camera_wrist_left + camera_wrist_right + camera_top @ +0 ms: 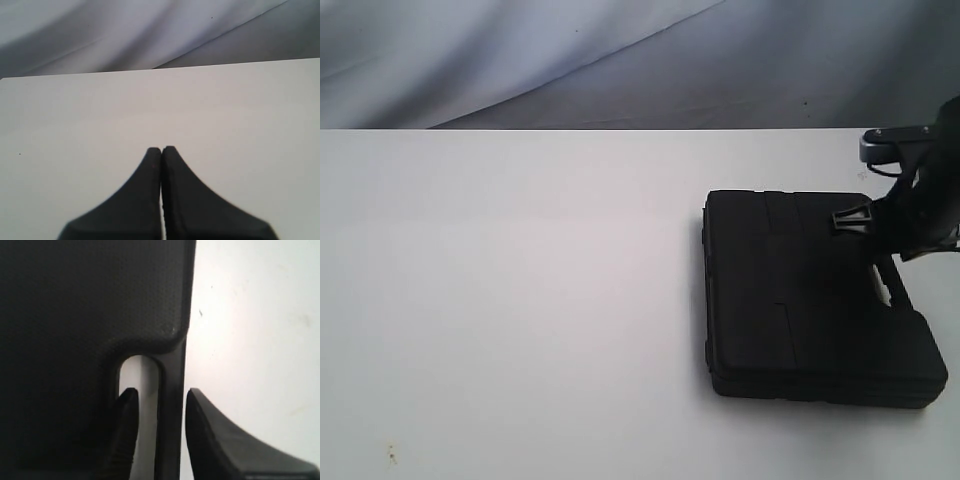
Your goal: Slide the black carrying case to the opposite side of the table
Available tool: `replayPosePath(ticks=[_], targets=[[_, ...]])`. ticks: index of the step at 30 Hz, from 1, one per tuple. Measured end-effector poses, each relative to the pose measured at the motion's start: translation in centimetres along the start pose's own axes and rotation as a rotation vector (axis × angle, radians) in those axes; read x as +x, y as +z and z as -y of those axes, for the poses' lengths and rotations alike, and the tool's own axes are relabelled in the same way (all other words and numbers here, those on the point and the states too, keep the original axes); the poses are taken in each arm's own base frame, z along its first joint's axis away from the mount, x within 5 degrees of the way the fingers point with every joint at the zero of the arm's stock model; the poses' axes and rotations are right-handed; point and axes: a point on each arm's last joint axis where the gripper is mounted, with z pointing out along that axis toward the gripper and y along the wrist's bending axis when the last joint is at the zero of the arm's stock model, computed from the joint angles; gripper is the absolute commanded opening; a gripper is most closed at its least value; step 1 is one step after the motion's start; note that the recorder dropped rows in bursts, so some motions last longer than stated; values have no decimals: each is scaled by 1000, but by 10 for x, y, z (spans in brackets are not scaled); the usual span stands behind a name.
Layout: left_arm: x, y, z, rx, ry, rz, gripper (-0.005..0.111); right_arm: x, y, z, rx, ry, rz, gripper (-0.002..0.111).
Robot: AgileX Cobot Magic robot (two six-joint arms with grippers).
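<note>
The flat black case (pixel 800 290) lies on the right part of the white table (pixel 520 300). In the right wrist view the case (pixel 75 300) fills much of the picture. My right gripper (pixel 160 395) is open and is above the handle bar (pixel 170 430), not yet around it. One finger is above the handle cutout and the other is above the table beyond the case's edge. The right arm comes in at the case's right edge (pixel 882 262). My left gripper (pixel 161 148) is shut on nothing above bare table (pixel 150 100). It does not show in the exterior view.
A creased grey cloth (pixel 620 60) hangs behind the table's far edge. White tabletop stretches left of the case. A small speck (pixel 390 455) sits near the front left corner.
</note>
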Motion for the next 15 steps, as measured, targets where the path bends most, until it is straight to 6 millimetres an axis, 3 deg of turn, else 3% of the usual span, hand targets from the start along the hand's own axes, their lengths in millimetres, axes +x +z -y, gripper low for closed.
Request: replayPosePath(ticks=[5, 8, 13, 15], targets=[[0, 0, 0, 0, 0, 0, 0, -6, -35, 4, -10, 12, 103, 30], [0, 0, 0, 0, 0, 0, 0, -10, -59, 6, -21, 18, 191, 23], [0, 0, 0, 0, 0, 0, 0, -12, -116, 13, -35, -21, 394, 1], [0, 0, 0, 0, 0, 0, 0, -5, -153, 16, -51, -43, 565, 0]])
